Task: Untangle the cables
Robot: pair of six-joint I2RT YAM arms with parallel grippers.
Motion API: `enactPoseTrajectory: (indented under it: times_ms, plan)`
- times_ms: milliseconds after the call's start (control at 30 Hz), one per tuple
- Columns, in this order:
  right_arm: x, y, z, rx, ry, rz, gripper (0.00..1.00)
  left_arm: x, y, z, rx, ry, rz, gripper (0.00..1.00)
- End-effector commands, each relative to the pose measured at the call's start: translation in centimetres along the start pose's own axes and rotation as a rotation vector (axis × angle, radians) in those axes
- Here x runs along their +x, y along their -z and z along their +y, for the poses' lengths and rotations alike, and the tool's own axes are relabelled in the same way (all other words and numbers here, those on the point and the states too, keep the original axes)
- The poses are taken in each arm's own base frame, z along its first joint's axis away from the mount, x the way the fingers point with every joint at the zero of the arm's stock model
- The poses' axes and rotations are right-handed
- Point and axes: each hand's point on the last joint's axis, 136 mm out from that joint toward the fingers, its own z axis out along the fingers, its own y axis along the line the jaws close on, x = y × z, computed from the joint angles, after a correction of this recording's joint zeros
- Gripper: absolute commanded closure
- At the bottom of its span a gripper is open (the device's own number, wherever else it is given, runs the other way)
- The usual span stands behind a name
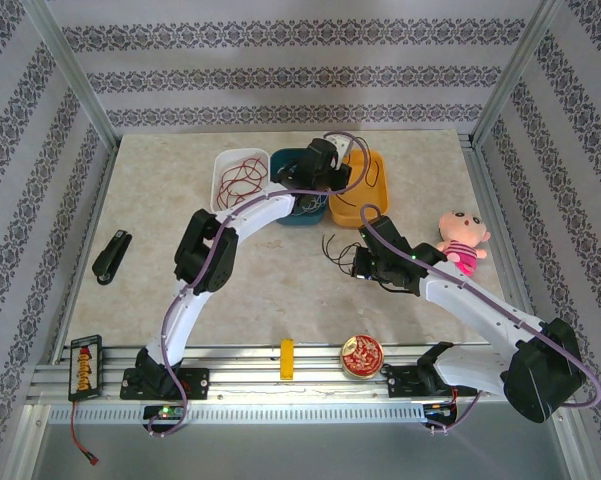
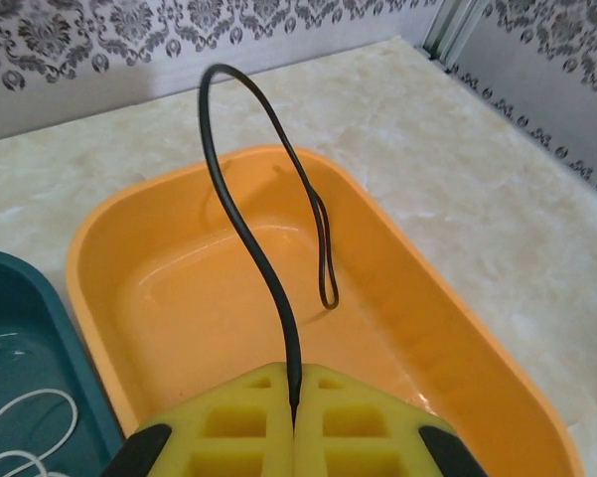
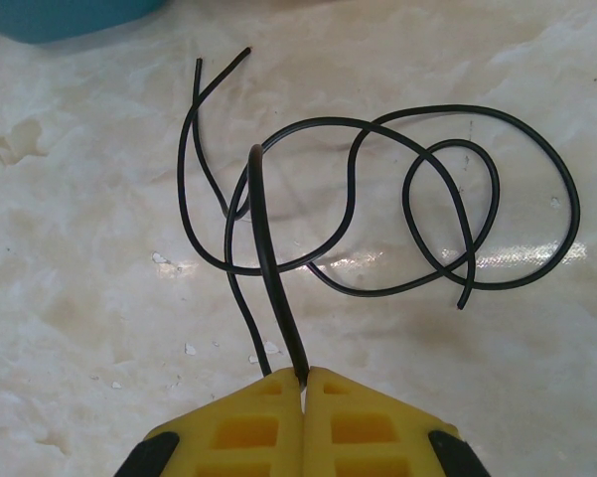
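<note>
My left gripper (image 2: 295, 383) is shut on a thin black cable (image 2: 240, 234) that arches up and hangs its looped end into the orange bin (image 2: 209, 164). From above, this gripper (image 1: 332, 175) hovers over the bins at the back. My right gripper (image 3: 303, 376) is shut on another black cable (image 3: 271, 258), whose loose loops lie tangled on the marble tabletop. The overhead camera puts it (image 1: 358, 262) at mid-table beside those black strands (image 1: 332, 248). Red cables (image 1: 245, 180) lie in the white bin (image 1: 220, 175). White cable (image 2: 30, 417) rests in the teal bin (image 2: 20, 328).
The teal bin (image 1: 290, 160) stands between the white and orange (image 1: 375, 200) ones. A doll (image 1: 462, 240) lies at the right, a black stapler (image 1: 111, 256) at the left. A battery pack (image 1: 84, 365), a yellow block (image 1: 287, 358) and a round red tin (image 1: 362, 355) line the near rail.
</note>
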Motion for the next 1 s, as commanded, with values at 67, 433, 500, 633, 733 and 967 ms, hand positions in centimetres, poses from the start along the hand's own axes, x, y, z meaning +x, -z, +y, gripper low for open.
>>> enactPoseTrajectory:
  times_ms: [67,433,500,633,733,967]
  plan:
    - [-0.1,0.1,-0.1,-0.003,-0.023,-0.006,1.0,1.8,-1.0,-1.3,-0.026,-0.1,0.081,0.99]
    - [0.0,0.2,-0.2,-0.007,-0.025,-0.009,1.0,1.8,-0.5,-1.4,-0.031,-0.074,0.101,0.48]
    - [0.0,0.1,-0.2,-0.006,-0.025,-0.008,1.0,1.2,-0.3,-1.4,-0.035,-0.076,0.086,0.42]
    - [0.0,0.1,-0.2,-0.007,-0.027,-0.009,1.0,0.7,-0.3,-1.4,-0.038,-0.08,0.075,0.42]
    - [0.0,0.0,-0.2,-0.009,-0.027,-0.01,1.0,0.9,-0.7,-1.3,-0.044,-0.084,0.086,0.6]
    - [0.0,0.1,-0.1,-0.013,-0.026,-0.01,1.0,1.7,-1.3,-1.2,-0.044,-0.074,0.107,0.74]
